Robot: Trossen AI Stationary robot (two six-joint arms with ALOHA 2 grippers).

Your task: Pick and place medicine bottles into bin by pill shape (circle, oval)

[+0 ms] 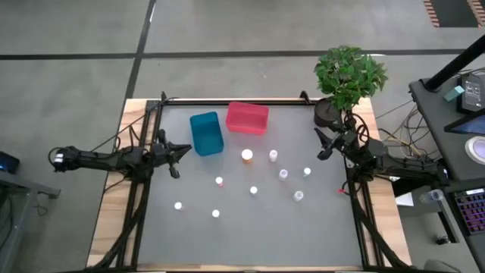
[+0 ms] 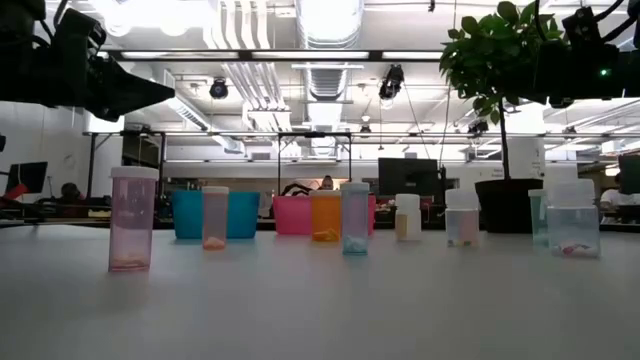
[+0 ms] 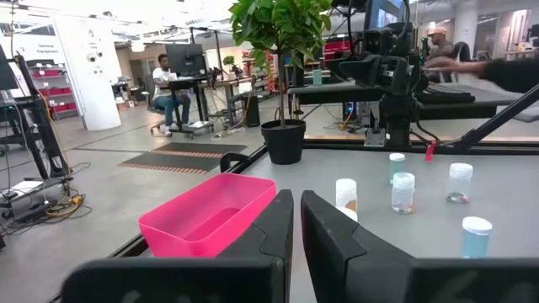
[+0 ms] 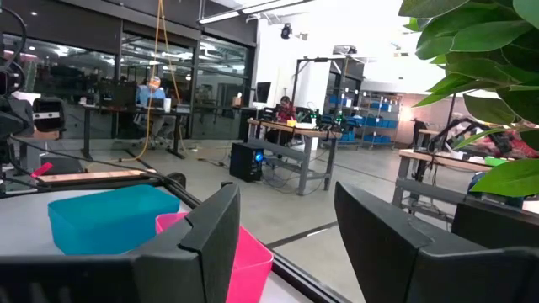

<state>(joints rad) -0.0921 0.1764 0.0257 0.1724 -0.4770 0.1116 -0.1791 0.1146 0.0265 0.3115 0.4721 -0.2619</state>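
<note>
— So where do we stand?
— Nine medicine bottles upright mid-tabletop, none binned. Two bins at the far edge: blue bin, pink bin.
— Nearest arm?
— Right gripper, jaws apart, by the right edge; bottles just inward. Left gripper, jaws nearly together, at the left edge beside blue.
</note>
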